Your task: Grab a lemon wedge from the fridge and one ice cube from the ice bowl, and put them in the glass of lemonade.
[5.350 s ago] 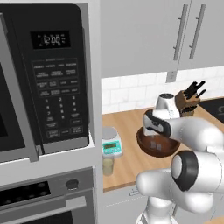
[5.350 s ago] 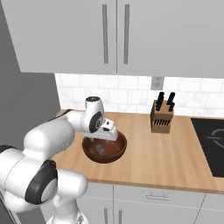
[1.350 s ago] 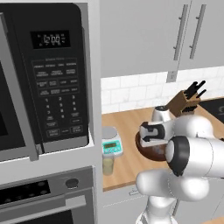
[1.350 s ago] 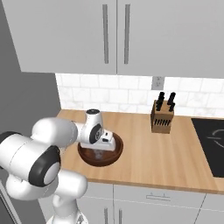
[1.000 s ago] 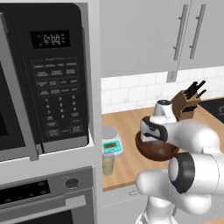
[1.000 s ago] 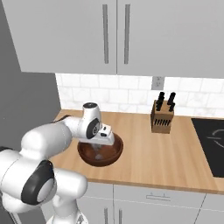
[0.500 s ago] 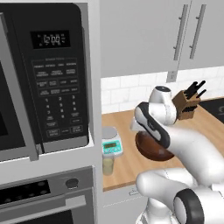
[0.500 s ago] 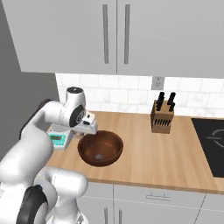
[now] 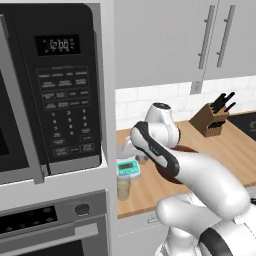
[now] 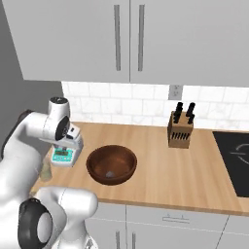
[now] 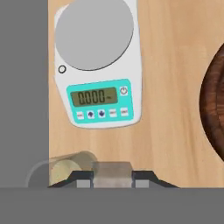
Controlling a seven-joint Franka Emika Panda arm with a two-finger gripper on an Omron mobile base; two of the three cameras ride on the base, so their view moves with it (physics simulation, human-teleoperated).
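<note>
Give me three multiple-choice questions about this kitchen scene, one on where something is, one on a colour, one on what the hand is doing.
1. Where does the kitchen scale stand?
A on the counter beside the ice bowl
B inside that bowl
C on the floor

2. What colour is the panel around the scale's display?
A red
B black
C teal

3. What state is the hand in?
A open and empty
B shut on an ice cube
C shut on a knife

Answers: 1 A, the right base view shows the scale next to the bowl. 2 C, the hand view shows teal. 3 B, a translucent cube sits between the finger tips.
</note>
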